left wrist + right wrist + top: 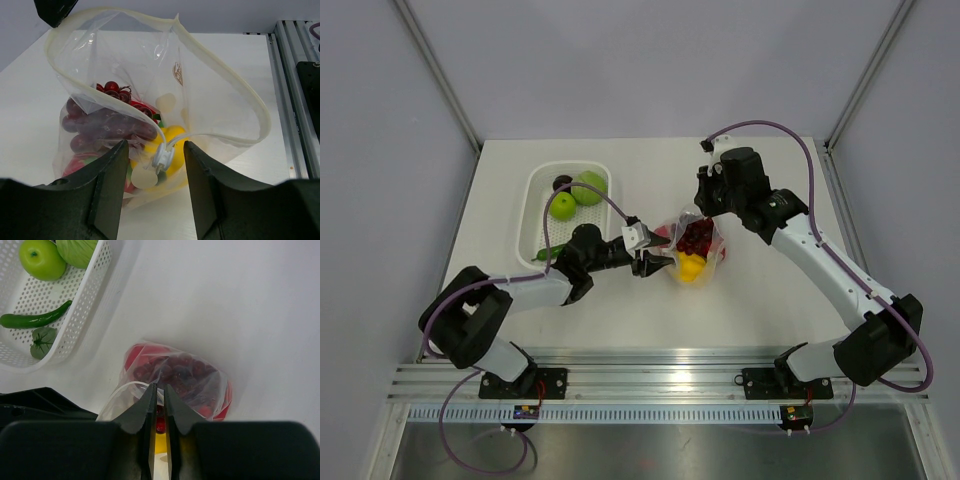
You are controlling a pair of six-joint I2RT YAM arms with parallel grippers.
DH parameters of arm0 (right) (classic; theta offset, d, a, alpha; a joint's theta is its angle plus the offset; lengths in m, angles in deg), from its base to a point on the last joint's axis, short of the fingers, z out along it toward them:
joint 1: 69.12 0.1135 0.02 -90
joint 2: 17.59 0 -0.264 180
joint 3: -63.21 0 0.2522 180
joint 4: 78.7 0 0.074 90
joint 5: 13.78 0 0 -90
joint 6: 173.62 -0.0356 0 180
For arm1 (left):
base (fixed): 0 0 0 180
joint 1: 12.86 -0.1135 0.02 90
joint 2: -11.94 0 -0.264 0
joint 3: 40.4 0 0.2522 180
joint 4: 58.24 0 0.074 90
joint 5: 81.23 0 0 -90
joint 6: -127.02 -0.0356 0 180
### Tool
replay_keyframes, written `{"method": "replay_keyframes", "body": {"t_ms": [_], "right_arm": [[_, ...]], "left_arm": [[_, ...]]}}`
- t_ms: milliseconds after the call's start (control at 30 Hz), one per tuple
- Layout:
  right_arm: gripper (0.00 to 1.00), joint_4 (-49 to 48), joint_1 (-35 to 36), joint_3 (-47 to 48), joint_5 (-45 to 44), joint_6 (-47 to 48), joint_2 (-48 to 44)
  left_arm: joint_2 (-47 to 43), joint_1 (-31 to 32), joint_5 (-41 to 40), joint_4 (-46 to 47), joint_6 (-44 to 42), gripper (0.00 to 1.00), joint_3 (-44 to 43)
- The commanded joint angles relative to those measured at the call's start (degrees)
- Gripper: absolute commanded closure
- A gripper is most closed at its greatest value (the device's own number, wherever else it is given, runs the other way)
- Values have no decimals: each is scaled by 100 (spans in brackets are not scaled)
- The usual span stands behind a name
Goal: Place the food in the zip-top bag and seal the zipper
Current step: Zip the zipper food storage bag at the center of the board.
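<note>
Left gripper (154,147): mine, fingers partly open and holding nothing; it sits low at the near-left side of the bag's mouth.
Right gripper (158,389): mine, fingers pinched almost together on the far rim of the bag, lifting that edge.
Bag (698,245): clear plastic, at the middle of the table (770,300), to the right of the basket; its mouth gapes toward my left gripper.
Zipper strip (250,100): pale, unjoined, looping round the open mouth.
Slider (164,156): small white piece on the strip, lying between my left fingers, neither of which touches it.
Inside the bag: dark grapes (110,125), a yellow piece (175,137) and red pieces (132,357) under them.
Basket (535,215): white, slotted, at the far left, apart from the bag.
Inside the basket: green apple (563,206), leafy green piece (590,187), dark round piece (562,182), green pepper (35,318).
Step in hand: taking hold of the slider, by my reckoning; the bag is part filled and unsealed.
Next move: my left gripper should close on the slider and draw it along the strip, while my right gripper keeps the rim raised so the mouth does not collapse.
Sealing: not yet begun; it will call for both sides of the strip to be brought together.
</note>
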Motion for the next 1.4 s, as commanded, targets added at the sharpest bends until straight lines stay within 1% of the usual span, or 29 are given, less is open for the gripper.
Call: {"method": "replay_keyframes", "body": {"t_ms": [0,167,267,400,533,700,733,767,800,833,867,900,933,967,1033,1067,1100,1133,1167,1267,1300,1367], "right_arm": [[83,28,-58,259,49,-51,13],[83,37,-93,251,58,-59,13],[84,19,-119,233,251,-68,21],[84,10,-137,233,304,-103,48],[84,28,-181,242,330,-103,57],[84,19,-234,259,453,-130,83],[84,10,-251,268,506,-156,100],[84,2,-260,268,532,-156,118],[85,19,-260,286,550,-156,118],[85,45,-269,294,559,-147,161],[85,72,-278,303,568,-147,171],[85,89,-269,312,576,-139,179],[85,150,-278,321,620,-130,188],[84,203,-269,373,664,-121,180],[79,317,-269,417,857,-112,136],[71,353,-278,478,901,-121,31],[66,414,-269,505,849,-130,-48],[58,432,-278,566,762,-138,-232],[46,467,-278,593,648,-156,-338],[38,608,-278,724,164,-95,-759],[37,721,-286,751,-37,-69,-848],[36,810,-313,795,-109,19,-1129]], "left_arm": [[90,-20,-56,478,-24,49,-68],[143,-29,-117,557,-24,47,19],[204,-37,-109,706,29,47,55],[257,-37,-73,689,20,50,-15],[284,-46,-64,601,-6,49,20],[301,-55,-47,786,73,49,108],[301,-64,-47,768,82,50,108],[301,-64,-38,759,82,52,108],[293,-72,-29,759,82,60,108],[284,-73,-12,698,82,78,82],[258,-90,-20,654,108,89,55],[240,-90,-38,602,117,97,29],[179,-108,-55,514,134,100,11],[143,-99,-99,478,143,100,-24],[4,-99,-169,356,152,100,-50],[-58,-99,-222,277,152,100,-103],[-120,-99,-275,171,152,100,-155],[-277,-99,-354,-117,135,100,-208],[-348,-108,-424,-285,126,100,-269],[-585,-134,-530,-822,64,100,-568],[-630,-143,-530,-901,82,100,-673],[-726,-195,-521,-1051,195,100,-779]]}}
